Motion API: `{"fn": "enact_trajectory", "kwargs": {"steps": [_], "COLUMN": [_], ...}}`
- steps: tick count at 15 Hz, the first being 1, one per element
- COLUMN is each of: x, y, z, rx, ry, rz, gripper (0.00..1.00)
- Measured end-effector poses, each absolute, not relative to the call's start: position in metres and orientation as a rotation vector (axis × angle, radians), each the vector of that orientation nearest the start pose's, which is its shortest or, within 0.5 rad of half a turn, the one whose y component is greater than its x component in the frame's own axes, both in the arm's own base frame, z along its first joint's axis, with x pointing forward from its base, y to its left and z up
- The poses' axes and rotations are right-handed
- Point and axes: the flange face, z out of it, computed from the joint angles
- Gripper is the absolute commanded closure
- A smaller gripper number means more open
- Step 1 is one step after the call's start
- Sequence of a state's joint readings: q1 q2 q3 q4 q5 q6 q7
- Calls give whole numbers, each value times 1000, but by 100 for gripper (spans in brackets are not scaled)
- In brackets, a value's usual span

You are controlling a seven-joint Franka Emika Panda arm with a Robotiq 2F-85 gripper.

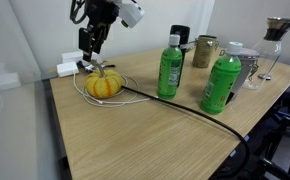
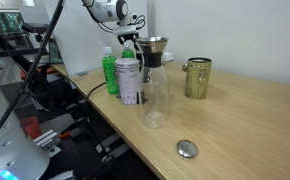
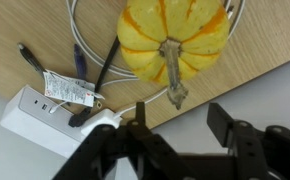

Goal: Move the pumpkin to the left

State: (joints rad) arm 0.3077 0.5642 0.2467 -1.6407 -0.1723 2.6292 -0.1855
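Observation:
The small yellow-orange ribbed pumpkin [image 1: 105,85] with a long pale stem sits on the wooden table [image 1: 135,135] near its far corner, inside a loop of white cable. In the wrist view the pumpkin [image 3: 173,38] fills the top of the picture, stem pointing toward the jaws. My gripper [image 1: 91,46] hangs just above and slightly behind the pumpkin, open and empty; its two fingers [image 3: 180,118] are spread wide with only table edge between them. In an exterior view the gripper [image 2: 128,43] shows behind the bottles and the pumpkin is hidden.
Two green bottles [image 1: 170,68] [image 1: 221,85] stand right of the pumpkin, with a brass cup [image 1: 204,51], metal mug and glass carafe [image 2: 153,92] behind. A white power strip [image 3: 55,120] with plugged cables lies at the table edge. A black cable [image 1: 175,105] crosses the table.

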Motion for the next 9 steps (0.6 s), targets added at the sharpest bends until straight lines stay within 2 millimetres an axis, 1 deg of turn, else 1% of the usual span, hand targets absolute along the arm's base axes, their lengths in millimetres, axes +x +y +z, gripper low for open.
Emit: {"fn": "enact_trajectory", "kwargs": {"steps": [1, 4, 6, 9], "x": [626, 631, 637, 644], "y": [360, 359, 356, 344], "z": [347, 362, 380, 414], "rx": [-2741, -2733, -2729, -2731], "ry": [-1173, -1166, -1150, -1115], "rz": [-671, -715, -766, -849], "gripper": [0, 0, 0, 0]}}
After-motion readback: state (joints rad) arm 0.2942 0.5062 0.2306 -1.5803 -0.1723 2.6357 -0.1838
